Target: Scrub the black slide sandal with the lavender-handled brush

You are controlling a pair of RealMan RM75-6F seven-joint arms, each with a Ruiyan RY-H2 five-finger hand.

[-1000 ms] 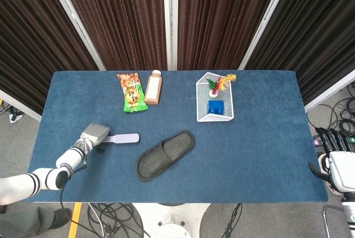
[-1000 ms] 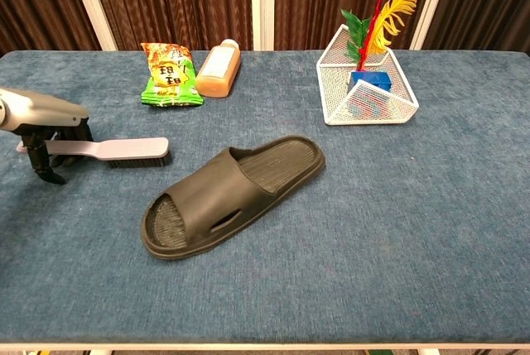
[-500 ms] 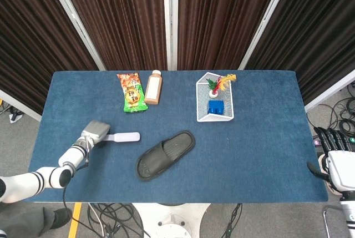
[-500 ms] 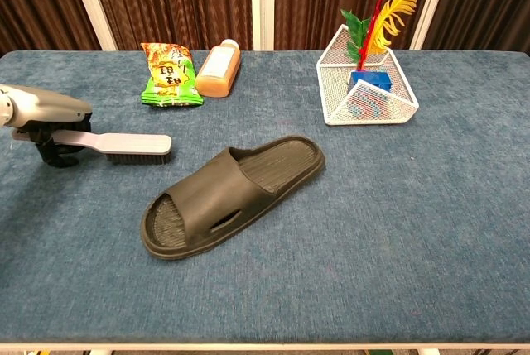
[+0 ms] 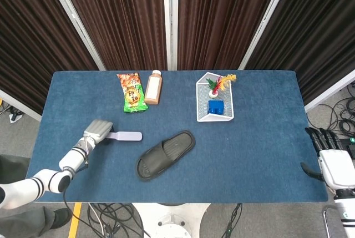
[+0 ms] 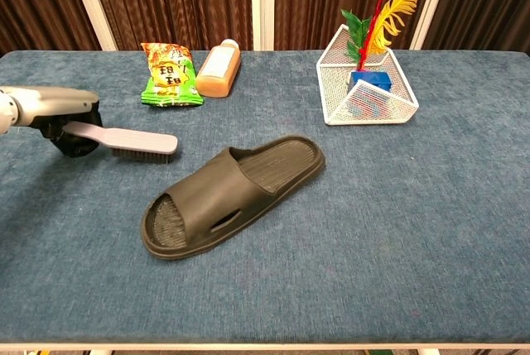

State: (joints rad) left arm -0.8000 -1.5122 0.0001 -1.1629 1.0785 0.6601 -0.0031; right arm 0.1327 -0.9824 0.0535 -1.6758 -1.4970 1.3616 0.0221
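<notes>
Two robot hands: one is working at the left of a blue bench point(image 5: 260, 155), the other is waiting off its right edge.
Left robot hand point(image 5: 97, 131): it is gripping the handle end of the lavender-handled brush point(image 6: 124, 141) and holding it over the bench's left side, head pointing right toward the sandal, bristles facing down.
Brush position: it is sitting well apart from the sandal, to the sandal's upper left in the head view; whether the bristles are touching the cloth cannot be told.
Right robot hand point(image 5: 331, 163): it is hanging just past the bench's right front corner, fingers spread apart and holding nothing.
Black slide sandal point(image 6: 228, 193): it is lying sole-down near the bench's middle front, set diagonally, untouched by either hand.
Back row: a green snack packet point(image 5: 131, 92) and an orange bottle point(image 5: 153, 87) are lying side by side at the left.
White wire basket point(image 6: 333, 90): it is standing at the back right, holding a blue block and coloured feathers.
</notes>
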